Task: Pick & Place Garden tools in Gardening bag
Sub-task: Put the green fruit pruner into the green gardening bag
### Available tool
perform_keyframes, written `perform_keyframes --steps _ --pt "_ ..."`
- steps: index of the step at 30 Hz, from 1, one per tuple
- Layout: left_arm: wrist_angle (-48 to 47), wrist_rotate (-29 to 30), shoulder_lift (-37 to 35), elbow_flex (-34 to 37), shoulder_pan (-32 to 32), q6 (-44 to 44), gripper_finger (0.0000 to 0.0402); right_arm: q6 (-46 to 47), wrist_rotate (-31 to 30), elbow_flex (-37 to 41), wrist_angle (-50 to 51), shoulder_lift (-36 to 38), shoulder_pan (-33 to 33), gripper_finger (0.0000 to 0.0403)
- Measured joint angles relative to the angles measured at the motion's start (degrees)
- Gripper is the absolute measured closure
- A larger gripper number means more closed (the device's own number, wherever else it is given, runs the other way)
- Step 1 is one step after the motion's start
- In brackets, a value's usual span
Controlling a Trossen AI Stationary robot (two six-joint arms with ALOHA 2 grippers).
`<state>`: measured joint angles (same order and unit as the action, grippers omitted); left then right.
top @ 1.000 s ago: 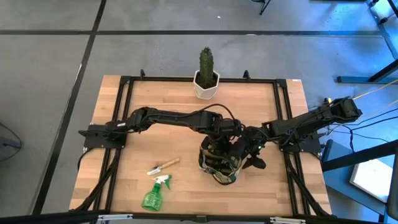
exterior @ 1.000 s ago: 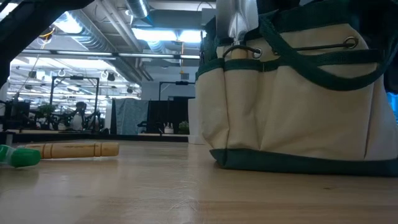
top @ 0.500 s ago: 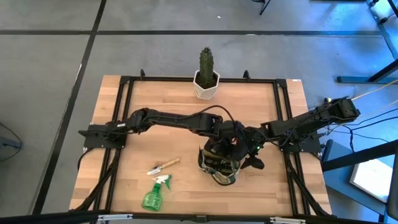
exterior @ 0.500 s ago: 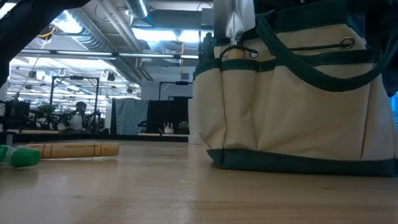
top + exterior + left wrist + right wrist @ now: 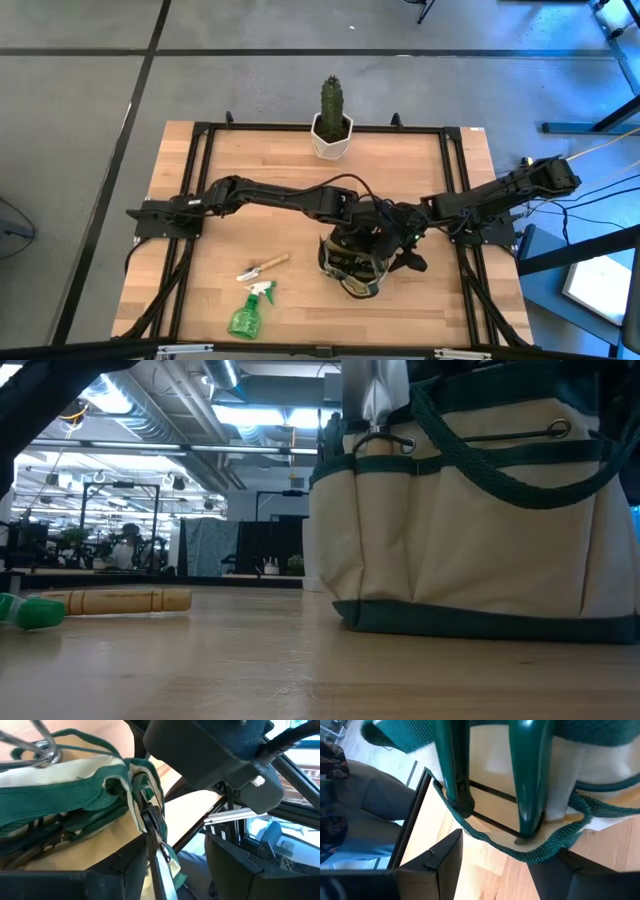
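I find both arms converged on the gardening bag (image 5: 353, 263), which stands upright on the counter (image 5: 300, 170) toward its right front. The left hand (image 5: 362, 228) sits over the bag's mouth; its wrist view shows the green rim webbing and a dark, toothed blade edge close against it — it has now opened. The right hand (image 5: 408, 243) is pressed against the bag's right side, and its wrist view shows two green tool handles (image 5: 527, 775) standing up out of the bag against its rim; I judge it is bracing the soft fabric, though its grip state is not visible. A silver tool (image 5: 378, 395) already stands in the bag. Still outstanding — a wooden-handled trowel (image 5: 262, 267) and the green spray bottle (image 5: 247, 312), lying just beside each other, left of the bag. The cactus (image 5: 331, 118) stands at the far edge, well apart.
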<state>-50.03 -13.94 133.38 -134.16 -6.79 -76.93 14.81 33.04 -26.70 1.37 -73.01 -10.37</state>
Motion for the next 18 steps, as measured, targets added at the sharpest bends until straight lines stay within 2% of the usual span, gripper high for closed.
perform_keyframes --steps 8,18 --pt "3.0 1.5 0.0 0.1 -0.8 -1.0 0.0224 -0.3 -0.2 0.0 1.4 2.6 0.8 0.0194" --pt "5.8 3.9 0.0 0.1 -2.1 -0.3 0.0286 0.0 -0.4 1.8 5.2 7.4 1.3 0.0194"
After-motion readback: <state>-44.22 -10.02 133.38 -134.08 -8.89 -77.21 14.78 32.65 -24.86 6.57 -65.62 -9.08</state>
